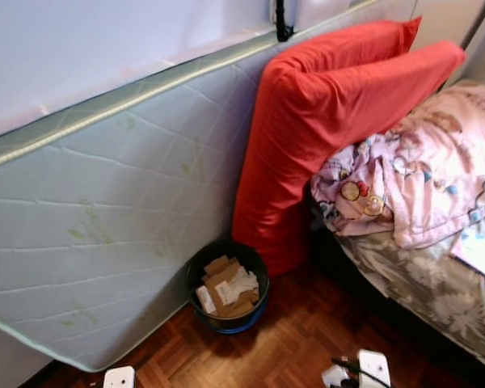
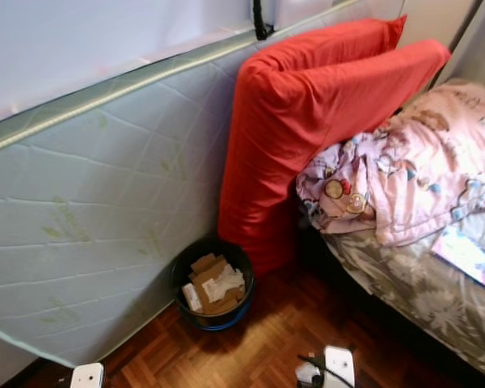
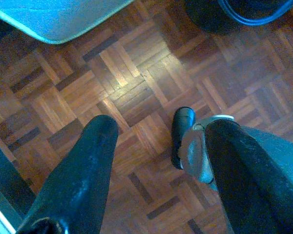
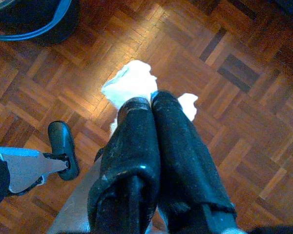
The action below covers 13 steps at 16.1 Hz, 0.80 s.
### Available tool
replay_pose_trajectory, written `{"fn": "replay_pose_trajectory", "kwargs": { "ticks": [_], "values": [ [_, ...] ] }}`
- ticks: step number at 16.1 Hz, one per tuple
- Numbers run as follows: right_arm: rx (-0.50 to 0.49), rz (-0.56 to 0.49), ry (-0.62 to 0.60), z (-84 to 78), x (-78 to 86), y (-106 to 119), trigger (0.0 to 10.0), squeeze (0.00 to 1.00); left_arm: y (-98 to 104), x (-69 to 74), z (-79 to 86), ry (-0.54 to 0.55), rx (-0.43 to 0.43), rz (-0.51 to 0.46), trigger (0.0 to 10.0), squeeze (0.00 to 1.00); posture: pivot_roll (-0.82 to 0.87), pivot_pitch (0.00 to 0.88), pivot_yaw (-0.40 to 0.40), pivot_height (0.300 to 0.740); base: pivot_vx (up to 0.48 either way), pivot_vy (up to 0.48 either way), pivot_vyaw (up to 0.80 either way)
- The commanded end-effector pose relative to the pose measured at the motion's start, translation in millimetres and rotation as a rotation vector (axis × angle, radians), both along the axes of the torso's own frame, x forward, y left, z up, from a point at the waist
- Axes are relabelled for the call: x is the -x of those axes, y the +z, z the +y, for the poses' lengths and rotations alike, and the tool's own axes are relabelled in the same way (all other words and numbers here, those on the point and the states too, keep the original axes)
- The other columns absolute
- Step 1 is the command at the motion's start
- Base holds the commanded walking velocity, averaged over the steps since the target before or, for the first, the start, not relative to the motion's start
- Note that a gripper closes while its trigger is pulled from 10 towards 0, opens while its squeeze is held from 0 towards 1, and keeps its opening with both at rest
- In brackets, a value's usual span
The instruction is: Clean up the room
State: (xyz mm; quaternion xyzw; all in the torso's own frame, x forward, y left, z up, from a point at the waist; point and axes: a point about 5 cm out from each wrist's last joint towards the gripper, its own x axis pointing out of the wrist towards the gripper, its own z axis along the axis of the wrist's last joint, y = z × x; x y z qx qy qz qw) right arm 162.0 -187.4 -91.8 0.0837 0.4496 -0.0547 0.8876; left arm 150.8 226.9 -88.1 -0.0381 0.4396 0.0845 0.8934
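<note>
Parquet bedroom floor: your right gripper (image 4: 154, 105) is clamped on a tissue (image 4: 132, 83), the left gripper (image 3: 161, 131) spread apart; the bin (image 1: 226, 284) sits by the mattress (image 1: 105, 226), and releasing short would litter the floor

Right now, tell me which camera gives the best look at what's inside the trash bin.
The left eye view: the trash bin stands open-topped beside the mattress, with cardboard pieces and white paper visible inside. The right eye view shows the same. Both wrist views catch just its dark wall and blue rim, nothing of the contents.
</note>
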Motion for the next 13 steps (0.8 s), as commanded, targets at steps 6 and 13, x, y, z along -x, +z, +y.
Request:
{"fn": "replay_pose_trajectory", "kwargs": {
  "ticks": [6, 13],
  "values": [
    [0.02, -0.01, 0.044, -1.1, -3.4, 1.8, 10.0, 0.0, -4.0, 7.8, -3.2, 0.016, 0.028, 0.025, 10.0, 0.0, 0.06, 0.075, -0.026, 0.74, 0.0, 0.0, 0.13],
    [0.019, -0.007, 0.056, 5.9, -6.1, 1.8, 10.0, 0.0, -4.0, 7.3, -3.4, 0.026, 0.029, 0.025, 10.0, 0.0, 0.06, 0.076, -0.03, 0.74, 0.0, 0.0, 0.8]
  ]
}}
